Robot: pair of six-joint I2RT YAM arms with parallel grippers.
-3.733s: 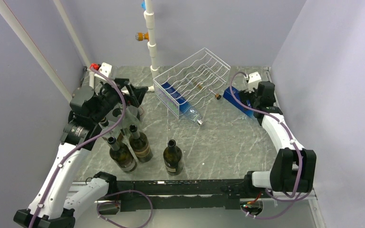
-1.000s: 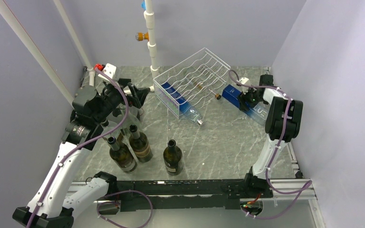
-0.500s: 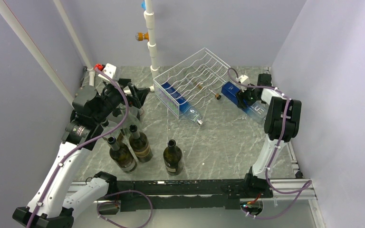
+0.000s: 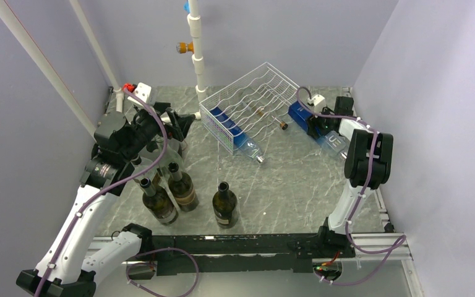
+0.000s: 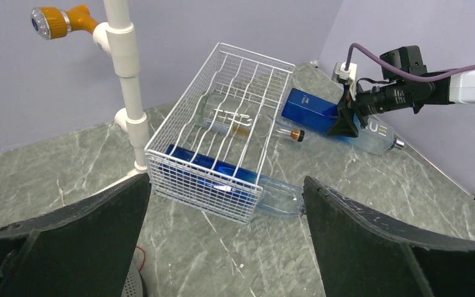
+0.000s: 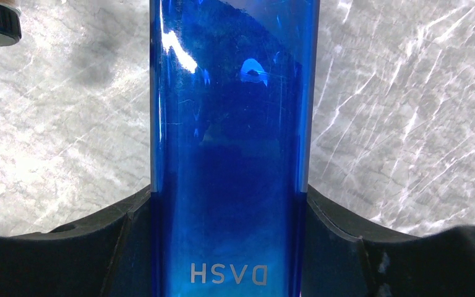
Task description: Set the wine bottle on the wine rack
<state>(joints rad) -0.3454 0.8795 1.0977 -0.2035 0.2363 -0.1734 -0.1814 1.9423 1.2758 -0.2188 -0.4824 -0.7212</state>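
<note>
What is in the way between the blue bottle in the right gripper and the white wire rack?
Only a clear bottle's corked neck, poking out of the wine rack beside the blue bottle that the right gripper holds. The rack's cradle nearest it looks free.

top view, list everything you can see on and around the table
wine rack: one, white wire, back centre
racked blue bottle: one, blue, lying in the rack, clear neck poking out
clear bottle: one, brown cap, lying in the rack
held blue bottle: one, blue, right of the rack
dark bottles: three, upright, near left
pipe post: one, white with an orange fitting, behind the rack
table: one, grey marbled
left gripper: one, black, open, behind the dark bottles
right gripper: one, black, shut on the held blue bottle
</note>
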